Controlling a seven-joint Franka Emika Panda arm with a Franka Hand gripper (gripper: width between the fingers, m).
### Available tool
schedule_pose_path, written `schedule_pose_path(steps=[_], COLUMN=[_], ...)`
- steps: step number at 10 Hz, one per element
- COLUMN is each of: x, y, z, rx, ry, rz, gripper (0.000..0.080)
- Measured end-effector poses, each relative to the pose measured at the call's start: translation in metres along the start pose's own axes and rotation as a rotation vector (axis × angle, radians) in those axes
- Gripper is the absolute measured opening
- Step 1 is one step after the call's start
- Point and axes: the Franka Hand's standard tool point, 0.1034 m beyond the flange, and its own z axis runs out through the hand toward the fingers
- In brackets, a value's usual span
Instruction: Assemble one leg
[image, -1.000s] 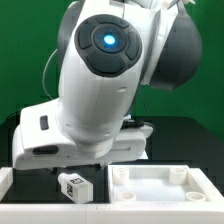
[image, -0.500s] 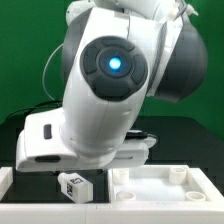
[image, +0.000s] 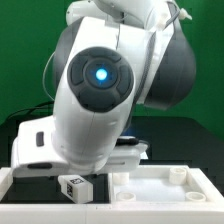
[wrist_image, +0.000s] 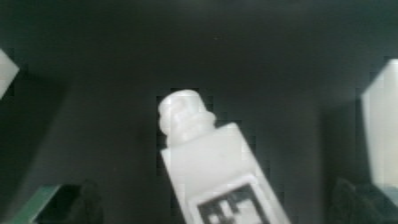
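White leg (image: 74, 186) partly hidden by arm (image: 100, 90), fingers (wrist_image: 54, 205) dim, blurred

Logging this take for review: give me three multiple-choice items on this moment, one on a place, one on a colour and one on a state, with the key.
1. In the exterior view, the leg lies:
A) left of the panel
B) inside the panel
C) right of the panel

2. The light on the arm is:
A) red
B) blue
C) yellow

3. The leg is:
A) lying on the table
B) screwed into the panel
C) lifted off the table

Key:
1 A, the tagged leg sits on the exterior view's left of the panel's rim.
2 B, the round light glows blue.
3 A, both views show it resting on the dark table, apart from the panel.
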Motion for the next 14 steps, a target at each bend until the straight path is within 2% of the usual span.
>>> schedule_pose_path(steps=[2, 5, 6, 7, 8, 9, 10, 11, 12, 14], x=[0.007, 0.009, 0.009, 0.009, 0.009, 0.009, 0.008, 0.002, -0.014, -0.048], y=[-0.002, -0.003, -0.003, -0.003, -0.003, -0.002, -0.002, 0.001, 0.001, -0.016], z=[0.016, 0.018, 0.018, 0.018, 0.018, 0.018, 0.017, 0.004, -0.014, -0.046], rx=[0.000, -0.001, -0.001, -0.001, -0.001, -0.001, -0.001, 0.002, 0.010, 0.014], ry=[-0.027, -0.027, -0.027, -0.027, -0.027, -0.027, -0.025, -0.005, 0.019, 0.049], rz=[0.022, 0.019, 0.018, 0.018, 0.018, 0.018, 0.015, 0.014, 0.018, 0.065], gripper=[0.0649, 0.0649, 0.0538, 0.0372, 0.0372, 0.0282, 0.0282, 0.0282, 0.0282, 0.0282])
